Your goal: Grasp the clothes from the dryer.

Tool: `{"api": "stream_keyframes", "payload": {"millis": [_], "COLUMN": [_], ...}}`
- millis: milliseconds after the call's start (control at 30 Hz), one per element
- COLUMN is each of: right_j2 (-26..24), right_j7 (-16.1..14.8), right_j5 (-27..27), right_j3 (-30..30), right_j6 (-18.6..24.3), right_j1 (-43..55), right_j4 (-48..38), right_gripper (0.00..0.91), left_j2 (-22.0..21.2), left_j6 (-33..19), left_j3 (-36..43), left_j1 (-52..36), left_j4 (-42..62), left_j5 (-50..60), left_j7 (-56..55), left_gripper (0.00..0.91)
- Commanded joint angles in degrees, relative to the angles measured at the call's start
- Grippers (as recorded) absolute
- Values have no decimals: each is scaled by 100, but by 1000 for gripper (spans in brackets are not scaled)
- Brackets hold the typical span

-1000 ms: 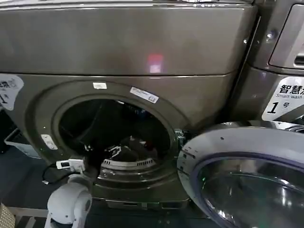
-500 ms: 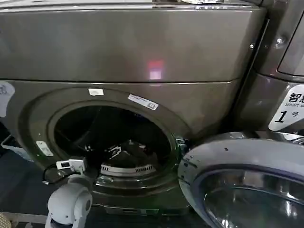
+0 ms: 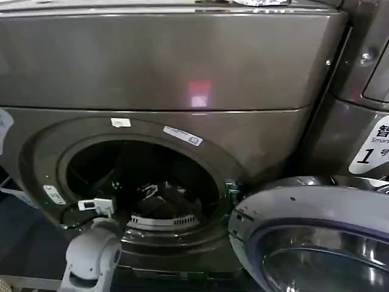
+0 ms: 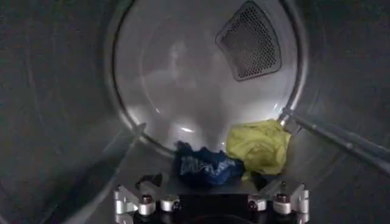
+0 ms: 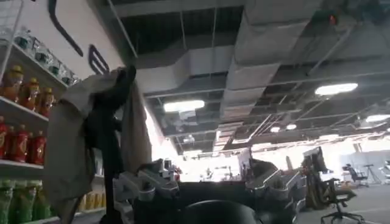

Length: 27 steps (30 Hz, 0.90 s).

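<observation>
The dryer [image 3: 182, 61] is the bronze-grey machine in front of me, its grey-rimmed glass door [image 3: 316, 243] swung open at the lower right. My left arm [image 3: 91, 255] reaches through the porthole. Inside the drum, the clothes lie on the floor: a dark blue garment [image 4: 204, 165] and, touching it, a yellow-green one [image 4: 259, 146]. My left gripper [image 4: 204, 180] is open just short of the blue garment, one finger to each side and nothing held. My right gripper [image 5: 207, 176] is open and empty, facing a ceiling away from the dryer.
A second machine with a white "1" label [image 3: 371, 152] stands to the right. The drum's back wall has a mesh vent [image 4: 250, 39], and metal ribs [image 4: 341, 143] line its sides. Near the right gripper, a beige cloth [image 5: 73, 146] hangs over a dark post beside bottle shelves [image 5: 18, 152].
The head view has drifted, so the dryer's front now sits a little lower. My left arm has edged slightly deeper into the porthole.
</observation>
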Motion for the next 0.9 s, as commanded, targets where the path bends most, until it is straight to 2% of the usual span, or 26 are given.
{"api": "stream_keyframes", "payload": {"millis": [33, 100, 167, 233, 600, 900], "right_j2": [56, 47, 26, 12, 15, 30], "right_j7": [-10, -9, -7, -4, -10, -10], "right_j5": [7, 6, 7, 5, -11, -31], "right_j3": [23, 0, -11, -29, -35, -119], "right_j6": [19, 21, 14, 11, 18, 21], "right_j1": [-47, -35, -15, -4, 3, 63], "right_j4": [1, 7, 27, 49, 41, 65], "right_gripper": [907, 907, 907, 907, 907, 907], "left_j2": [43, 54, 43, 57, -19, -101], "left_j6": [-3836, -4088, -4026, -4169, -4769, -4959], "left_j3": [-41, -47, -77, -73, 226, 457], "left_j1": [-792, -886, -1067, -1157, -1377, -1475], "left_j4": [659, 706, 822, 889, 1589, 2022], "left_j5": [3371, 3419, 3130, 3086, 3118, 3702], "left_j7": [2856, 3174, 3947, 4265, 4284, 4283], "left_gripper": [907, 907, 907, 907, 907, 907]}}
